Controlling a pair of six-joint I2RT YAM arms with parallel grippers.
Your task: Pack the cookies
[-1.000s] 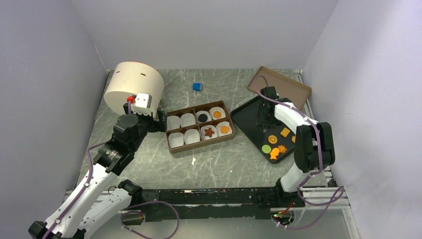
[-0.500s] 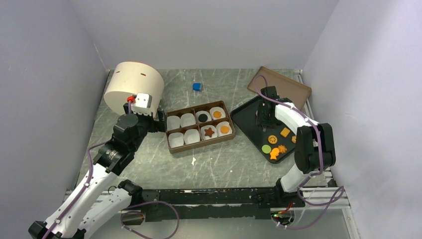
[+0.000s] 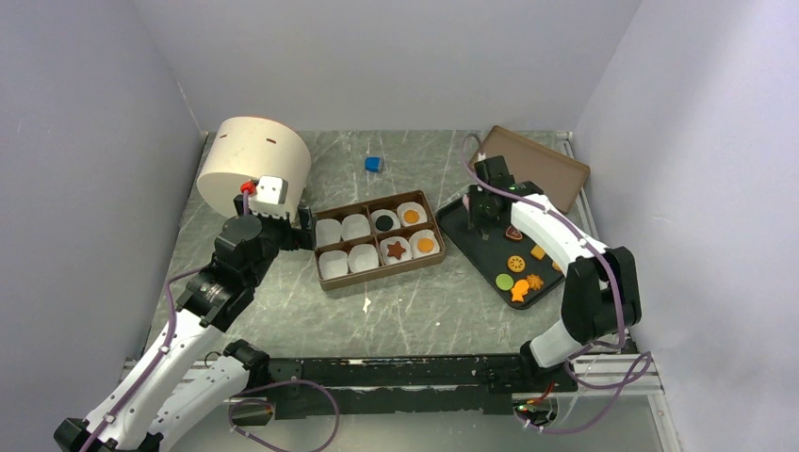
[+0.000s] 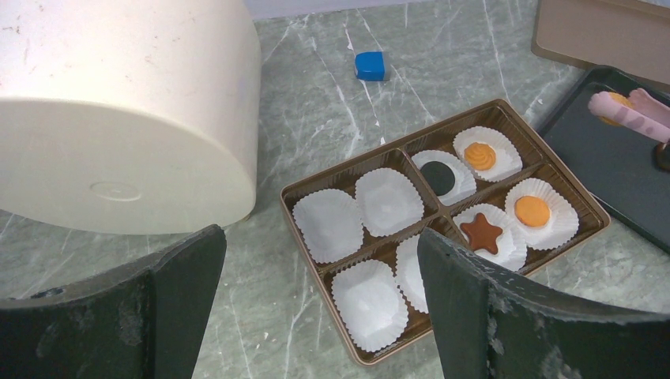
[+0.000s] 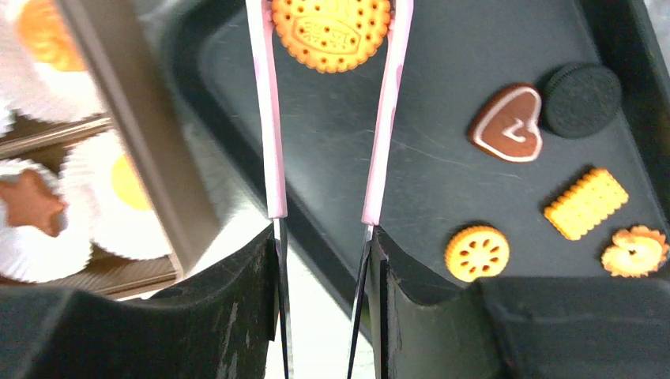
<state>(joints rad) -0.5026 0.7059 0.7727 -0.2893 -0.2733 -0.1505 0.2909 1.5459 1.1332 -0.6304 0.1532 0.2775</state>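
My right gripper [image 5: 324, 237] is shut on pink-tipped tongs [image 5: 272, 118]. The tongs' tips pinch a round orange cookie [image 5: 331, 31] above the left end of the black tray [image 5: 442, 158]. On the tray lie a brown heart [image 5: 507, 126], a black round [image 5: 582, 100], an orange rectangle [image 5: 586, 203] and a holed orange round [image 5: 476, 253]. The brown box [image 4: 294, 229] has paper cups holding a black round [image 4: 438, 178], an orange swirl [image 4: 479, 155], an orange round [image 4: 532, 211] and a brown star [image 4: 481, 232]. My left gripper [image 4: 320, 300] stands open, left of the box, holding nothing.
A big white cylinder [image 3: 254, 165] stands at the back left, close behind my left gripper [image 3: 303, 221]. A small blue cube [image 3: 374, 164] lies behind the box. A brown lid [image 3: 537, 165] leans behind the black tray [image 3: 462, 226].
My right gripper has moved back and left along the tray toward the box, carrying the round orange cookie in the tongs. The heart now shows on the tray. The left arm is still.
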